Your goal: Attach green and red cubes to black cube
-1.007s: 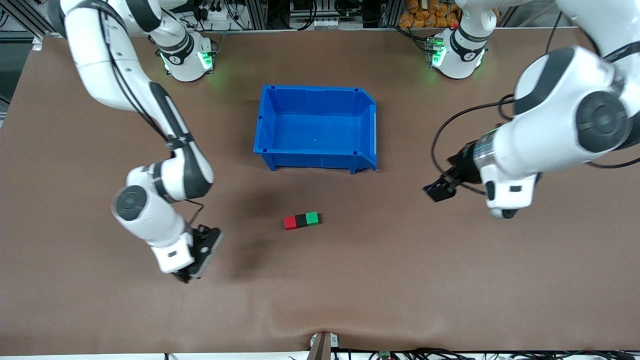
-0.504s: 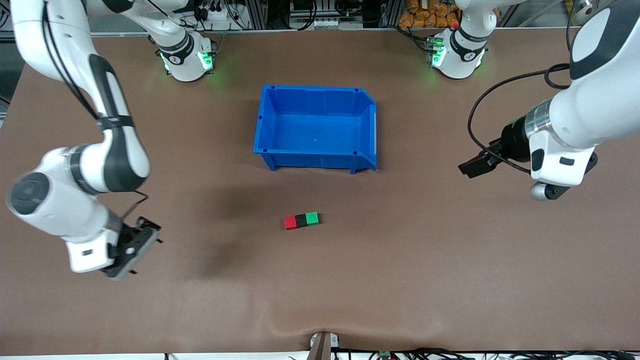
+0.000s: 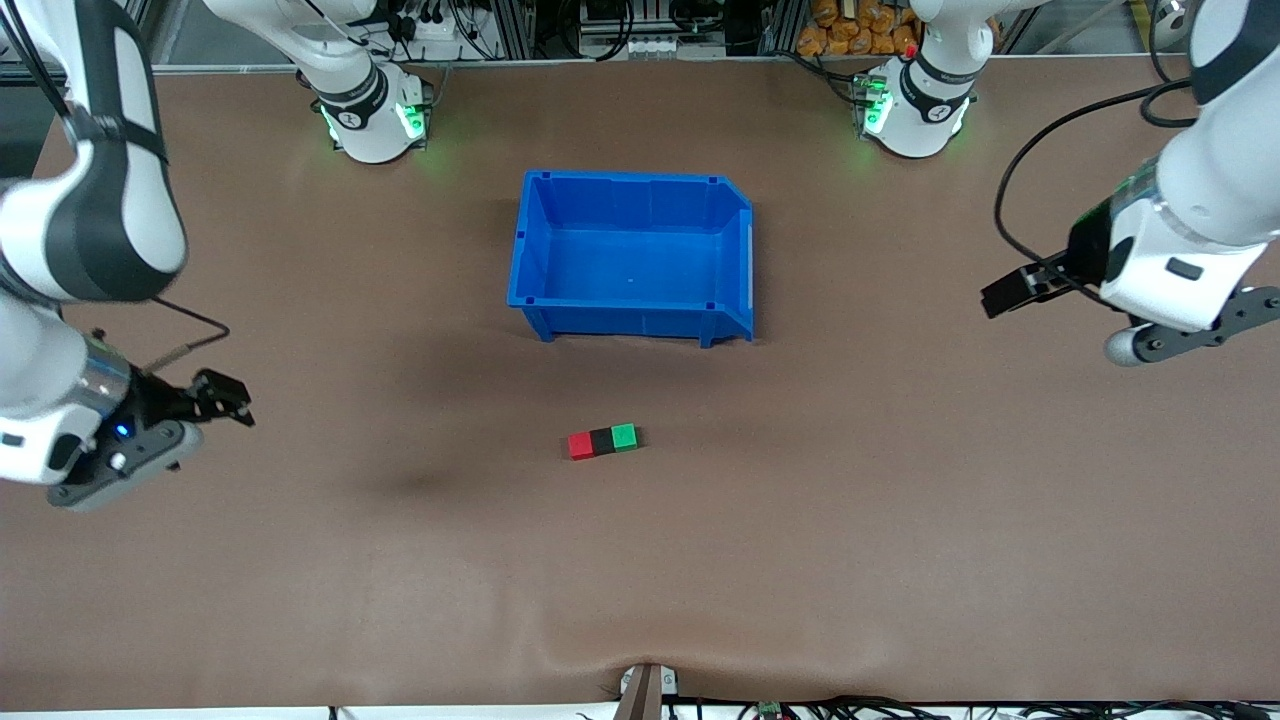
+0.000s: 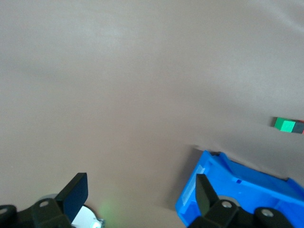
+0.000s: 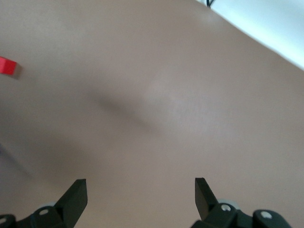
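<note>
The right gripper (image 3: 215,400) hangs over bare table (image 3: 300,560) at the right arm's end, holding nothing, its fingers (image 5: 76,194) wide apart. Mid-table, three cubes sit in a touching row: the red cube (image 3: 580,445) toward the right arm's end, the black cube (image 3: 602,441) in the middle, the green cube (image 3: 624,436) toward the left arm's end. The row lies nearer the front camera than the blue bin (image 3: 530,240), a little apart from it. The left gripper (image 3: 1005,295) hangs over bare table at the left arm's end, fingers (image 4: 76,194) spread and holding nothing.
</note>
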`<state>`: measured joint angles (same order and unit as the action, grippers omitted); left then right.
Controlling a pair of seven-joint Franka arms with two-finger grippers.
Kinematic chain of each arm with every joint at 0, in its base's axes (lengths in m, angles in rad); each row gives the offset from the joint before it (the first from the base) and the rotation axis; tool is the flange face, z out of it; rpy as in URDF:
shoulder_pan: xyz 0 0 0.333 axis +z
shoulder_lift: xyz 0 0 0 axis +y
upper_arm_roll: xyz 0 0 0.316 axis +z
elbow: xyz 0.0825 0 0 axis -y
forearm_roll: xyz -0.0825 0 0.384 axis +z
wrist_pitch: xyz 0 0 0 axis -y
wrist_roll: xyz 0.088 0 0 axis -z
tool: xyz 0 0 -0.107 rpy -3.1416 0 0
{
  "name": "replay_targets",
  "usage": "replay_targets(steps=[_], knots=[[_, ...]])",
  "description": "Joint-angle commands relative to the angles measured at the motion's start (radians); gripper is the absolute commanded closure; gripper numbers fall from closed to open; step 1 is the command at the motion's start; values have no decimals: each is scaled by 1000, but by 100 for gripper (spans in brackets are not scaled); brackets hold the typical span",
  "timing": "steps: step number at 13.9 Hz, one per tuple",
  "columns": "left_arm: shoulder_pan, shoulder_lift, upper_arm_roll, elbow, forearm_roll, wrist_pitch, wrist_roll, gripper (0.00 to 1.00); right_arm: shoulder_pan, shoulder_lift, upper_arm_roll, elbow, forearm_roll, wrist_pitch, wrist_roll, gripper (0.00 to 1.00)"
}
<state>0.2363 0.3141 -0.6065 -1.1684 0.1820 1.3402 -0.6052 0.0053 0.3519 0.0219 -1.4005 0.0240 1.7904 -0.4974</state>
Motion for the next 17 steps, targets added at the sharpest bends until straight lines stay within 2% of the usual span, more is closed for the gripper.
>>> replay_targets(steps=[1, 3, 4, 6, 9, 10, 15, 17], knots=[[38, -65, -10, -71, 22, -3, 114, 0, -37, -182, -2, -174, -1, -16, 101, 0], [29, -99, 26, -86, 16, -3, 183, 0, -34, -295, -34, -270, -1, -40, 119, 0], [8, -125, 72, -100, 10, -3, 226, 0, -34, -321, -46, -281, -1, -70, 123, 0], [-84, -203, 236, -172, -36, 13, 304, 0, -15, -359, -104, -278, 14, -126, 186, 0], [-227, -294, 456, -287, -116, 49, 367, 0, 2, -390, -112, -258, 13, -205, 301, 0], [-251, -315, 490, -315, -118, 50, 381, 0, 2, -390, -109, -250, 10, -227, 327, 0], [-262, -453, 519, -457, -118, 86, 381, 0, -4, -395, -111, -221, 10, -275, 465, 0], [-264, -495, 548, -494, -118, 93, 381, 0, 2, -393, -109, -189, 14, -336, 538, 0]])
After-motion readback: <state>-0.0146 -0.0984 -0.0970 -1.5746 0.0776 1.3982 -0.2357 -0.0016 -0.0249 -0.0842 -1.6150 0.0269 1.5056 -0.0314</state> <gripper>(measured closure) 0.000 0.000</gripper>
